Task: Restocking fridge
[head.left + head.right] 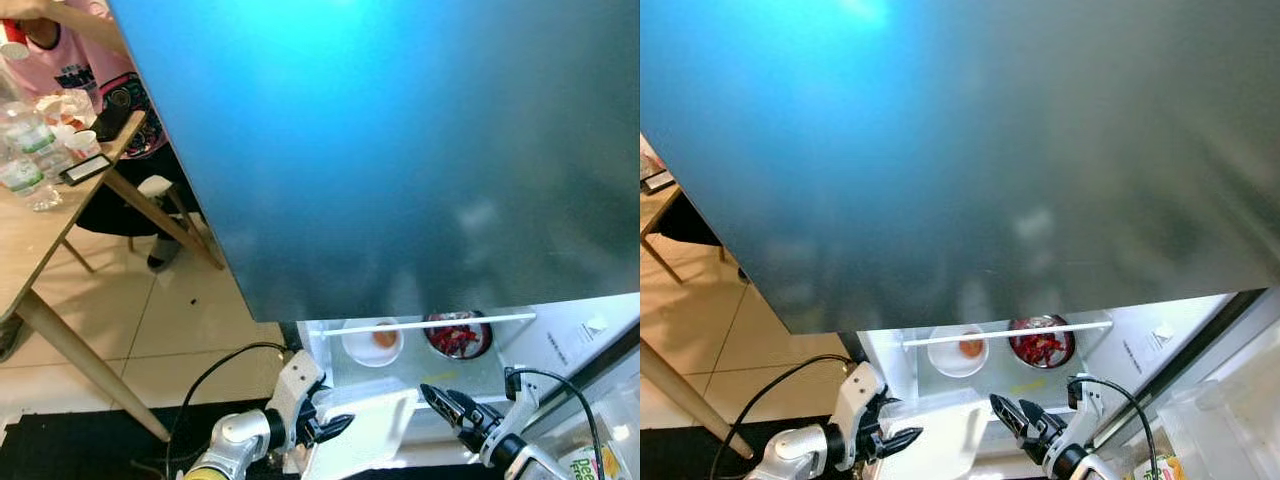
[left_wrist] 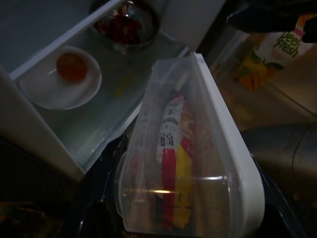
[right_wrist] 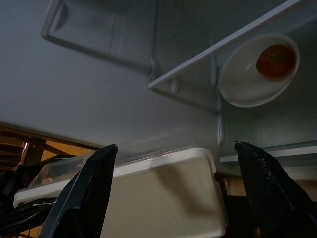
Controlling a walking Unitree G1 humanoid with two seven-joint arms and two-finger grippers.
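While the fridge (image 1: pixel 400 150) stands open before the robot, a clear plastic container (image 2: pixel 193 163) with a white lid sits low in front of the lit shelf (image 1: pixel 440 322), between the two arms. The left gripper (image 1: pixel 325 425) is at the container's left end; the head views show its black fingers parted against that end, though whether they truly pinch the rim is hard to tell in the dim wrist picture. The right gripper (image 1: pixel 450 408) hovers just right of the container with its fingers spread wide and nothing between them.

Inside the container lie wrapped packets (image 2: pixel 173 163) in red and yellow, so it is probably light but with loose contents that can slide if it tips. Its walls look thin and smooth: stiff enough to carry, likely slippery and inclined to flex under a hard squeeze. The thicker white lid edge at each short end seems the safest hold, one gripper per end, kept level.

On the shelf beyond stand a white bowl (image 1: pixel 373 341) with something orange in it and, to its right, a dark bowl (image 1: pixel 458 336) of red food. A juice carton (image 2: pixel 275 47) stands in the door at far right.
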